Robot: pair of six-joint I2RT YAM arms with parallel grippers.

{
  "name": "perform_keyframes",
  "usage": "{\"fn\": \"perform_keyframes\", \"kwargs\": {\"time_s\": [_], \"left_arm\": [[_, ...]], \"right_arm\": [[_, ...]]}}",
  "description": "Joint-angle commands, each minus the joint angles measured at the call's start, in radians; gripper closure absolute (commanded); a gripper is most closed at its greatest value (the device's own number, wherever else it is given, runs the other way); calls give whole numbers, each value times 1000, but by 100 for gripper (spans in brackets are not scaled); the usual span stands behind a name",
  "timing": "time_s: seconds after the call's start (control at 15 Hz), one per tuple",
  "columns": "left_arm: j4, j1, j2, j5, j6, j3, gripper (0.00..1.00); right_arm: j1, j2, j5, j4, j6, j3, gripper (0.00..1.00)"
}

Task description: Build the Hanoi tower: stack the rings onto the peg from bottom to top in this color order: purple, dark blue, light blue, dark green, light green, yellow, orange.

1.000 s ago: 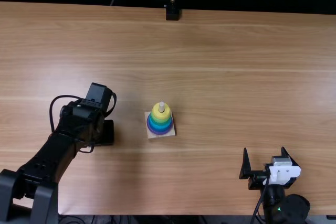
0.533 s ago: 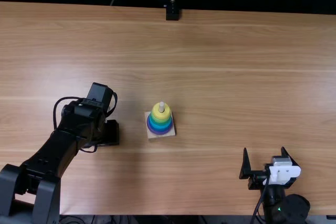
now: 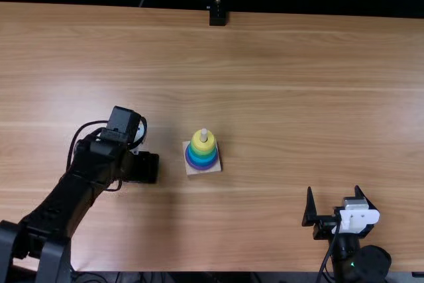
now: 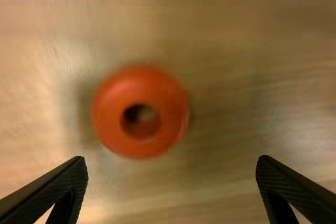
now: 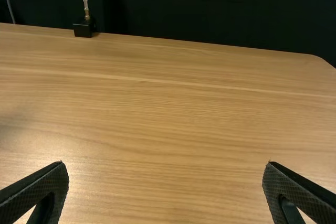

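My left gripper (image 3: pixel 142 168), in the top view, is pointed down over the table to the left of the peg's wooden base (image 3: pixel 204 171). A yellow ring (image 3: pixel 199 142) tops the stack on the peg (image 3: pixel 204 134), above green, blue and purple rings. In the left wrist view an orange ring (image 4: pixel 107 114) lies flat on the table, and my left gripper (image 4: pixel 171 182) is spread wide with nothing between its fingers. At the lower right of the top view is my right gripper (image 3: pixel 333 197), open and empty; the right wrist view shows this gripper (image 5: pixel 165 187) over bare wood.
The light brown table (image 3: pixel 291 104) extends around the base. At its far edge stands a black clamp (image 3: pixel 218 15) with a metal post. Dark cloth (image 5: pixel 210 11) hangs behind the table.
The left gripper has shifted a little to the right in the top view, toward the stack. The right arm and the stacked rings have stayed put.
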Motion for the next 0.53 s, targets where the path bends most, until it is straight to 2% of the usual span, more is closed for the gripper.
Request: {"fn": "perform_keyframes", "kwargs": {"time_s": [0.0, 0.27, 0.47], "left_arm": [[2, 14, -19, -21, 92, -9, 0], [5, 16, -19, -21, 96, -10, 0], [72, 16, -13, -21, 103, -21, 0]], "right_arm": [[-11, -13, 2, -53, -4, -68, 0], [-11, -13, 2, -53, -4, -68, 0], [-11, -13, 2, -53, -2, -68, 0]]}}
